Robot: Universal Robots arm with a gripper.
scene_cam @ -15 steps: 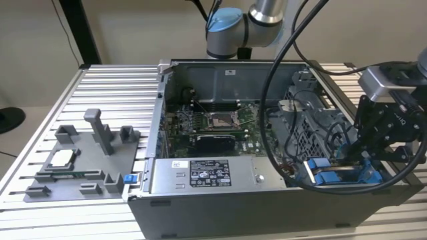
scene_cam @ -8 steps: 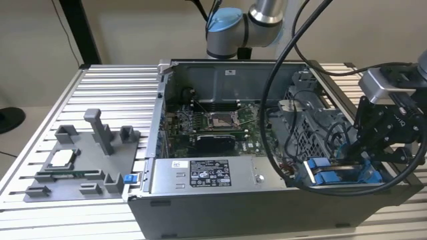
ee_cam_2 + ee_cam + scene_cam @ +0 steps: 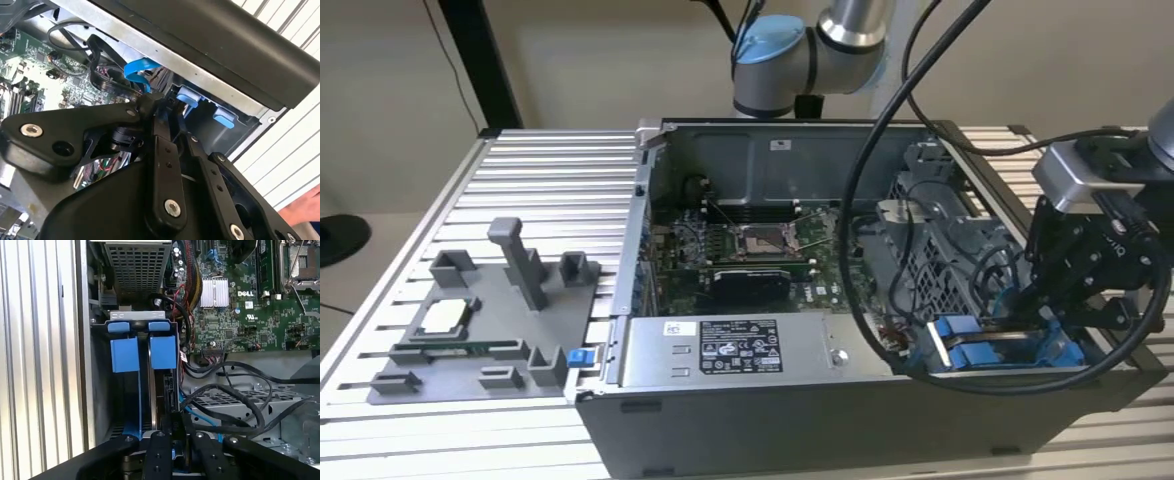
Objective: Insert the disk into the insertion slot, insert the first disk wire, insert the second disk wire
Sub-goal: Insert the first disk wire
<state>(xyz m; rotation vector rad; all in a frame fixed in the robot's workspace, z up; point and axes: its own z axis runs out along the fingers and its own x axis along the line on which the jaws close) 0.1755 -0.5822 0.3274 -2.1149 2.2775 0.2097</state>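
Disk [image 3: 159, 390], seemingly inside insertion slot [image 3: 102, 395], directly below tool [image 3: 172, 434].

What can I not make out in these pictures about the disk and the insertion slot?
Exterior view: the case's near wall stands before the insertion slot, so its inside is hidden.
First wrist view: the gripper covers the slot's near end; whether the disk is seated cannot be told.
Second wrist view: the gripper's own links hide what lies at its tip; a hand is cut off by the edge.
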